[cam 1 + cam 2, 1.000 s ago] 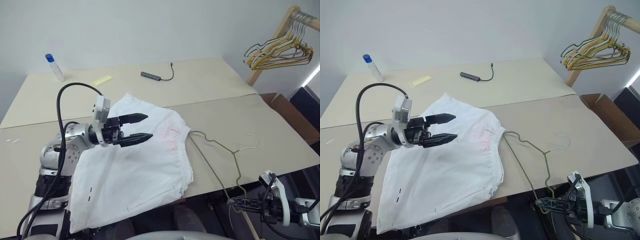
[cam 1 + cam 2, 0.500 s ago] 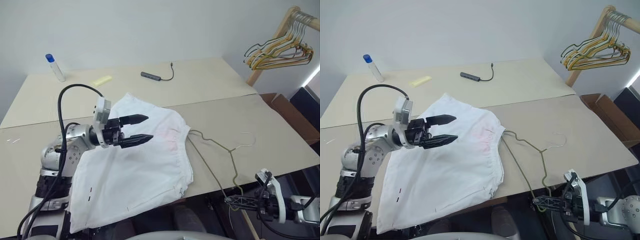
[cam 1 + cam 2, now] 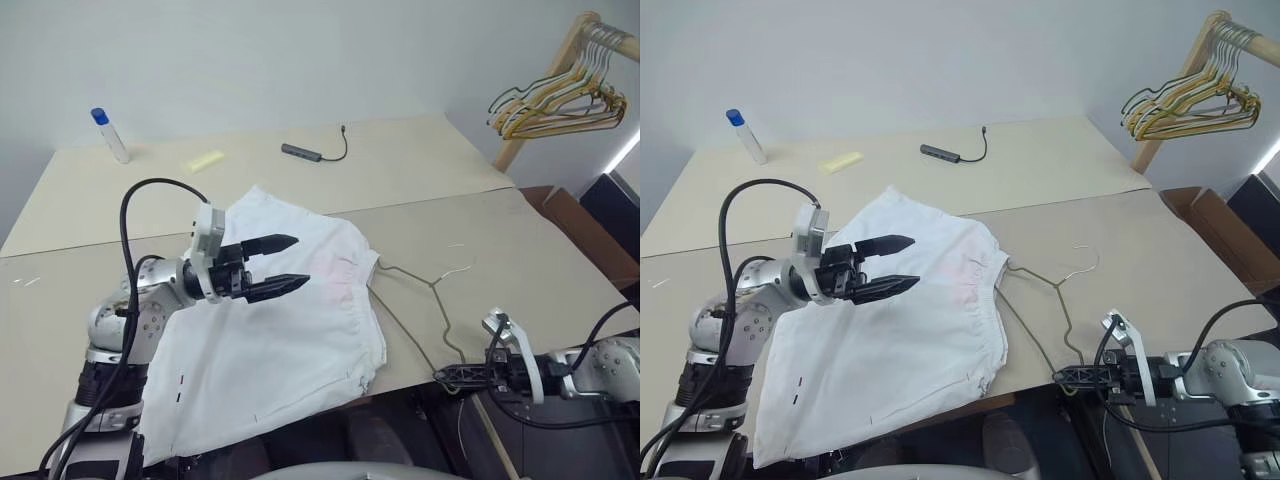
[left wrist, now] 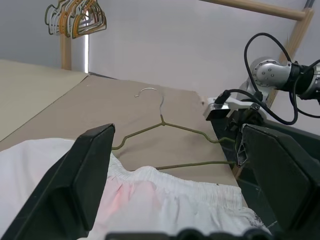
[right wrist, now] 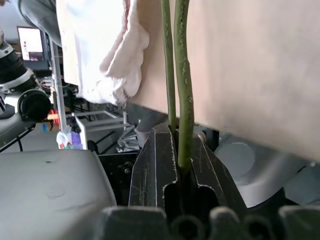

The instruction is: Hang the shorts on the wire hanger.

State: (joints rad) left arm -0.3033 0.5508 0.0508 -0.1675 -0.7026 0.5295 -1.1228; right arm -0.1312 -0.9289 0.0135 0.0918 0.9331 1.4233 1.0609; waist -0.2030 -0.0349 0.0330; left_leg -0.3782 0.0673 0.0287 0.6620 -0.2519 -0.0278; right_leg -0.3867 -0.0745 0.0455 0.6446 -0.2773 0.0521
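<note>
The white shorts (image 3: 280, 340) lie spread on the table, with the gathered waistband toward the right. My left gripper (image 3: 298, 262) hovers open over the upper part of the shorts and points right, with nothing between its fingers. The thin olive wire hanger (image 3: 432, 288) lies flat on the table just right of the waistband, with its hook (image 3: 458, 269) on the far side. At the table's front edge my right gripper (image 3: 445, 375) is shut on the hanger's near corner. In the right wrist view the wire (image 5: 182, 75) runs out from between the closed fingers.
A wooden rack with bunched yellow and dark hangers (image 3: 560, 100) stands at the far right. A blue-capped bottle (image 3: 110, 135), a yellow strip (image 3: 204, 160) and a dark adapter with its cable (image 3: 302, 152) lie at the back of the table (image 3: 500, 235).
My right gripper has moved in toward the table's front edge and leftward with the hanger, and the hanger has slid closer to the shorts. The left gripper has stayed in place.
</note>
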